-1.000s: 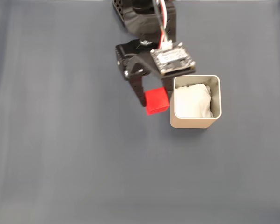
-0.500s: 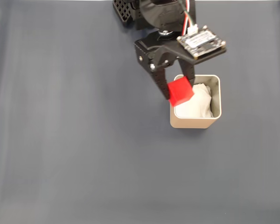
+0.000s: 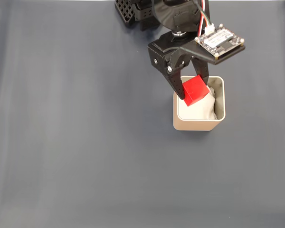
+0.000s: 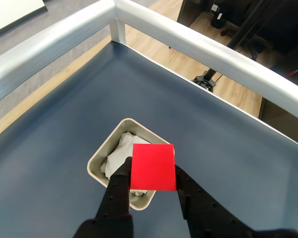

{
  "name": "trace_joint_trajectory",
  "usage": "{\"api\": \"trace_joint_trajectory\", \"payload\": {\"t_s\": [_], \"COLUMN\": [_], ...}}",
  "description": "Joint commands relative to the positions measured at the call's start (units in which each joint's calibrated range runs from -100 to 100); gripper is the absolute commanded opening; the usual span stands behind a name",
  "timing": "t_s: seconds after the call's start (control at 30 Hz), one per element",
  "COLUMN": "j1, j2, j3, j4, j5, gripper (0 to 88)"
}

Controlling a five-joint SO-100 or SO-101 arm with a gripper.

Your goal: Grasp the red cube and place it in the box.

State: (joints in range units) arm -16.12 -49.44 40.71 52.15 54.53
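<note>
Fixed view: the gripper [image 3: 194,92] clamps one red cube [image 3: 195,90] between both fingers [image 3: 176,85], above one box [image 3: 198,124] on the table [image 3: 76,142]

Wrist view: one red cube [image 4: 152,166] gripped between two fingers [image 4: 120,181], over the single box [image 4: 100,156]
</note>
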Motion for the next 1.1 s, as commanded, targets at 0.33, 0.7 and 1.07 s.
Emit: {"api": "trace_joint_trajectory", "payload": {"t_s": [0.33,0.7,1.07], "j1": [-2.37,-2.66,-2.8], "j2": [1.71,4.14,4.4], "j3": [-2.52,-5.16,-5.16], "j4": [-0.82,-1.23,-2.71], "j5": [-1.76,-4.4,-6.89], "gripper": [0.2,0.4,8.8]}}
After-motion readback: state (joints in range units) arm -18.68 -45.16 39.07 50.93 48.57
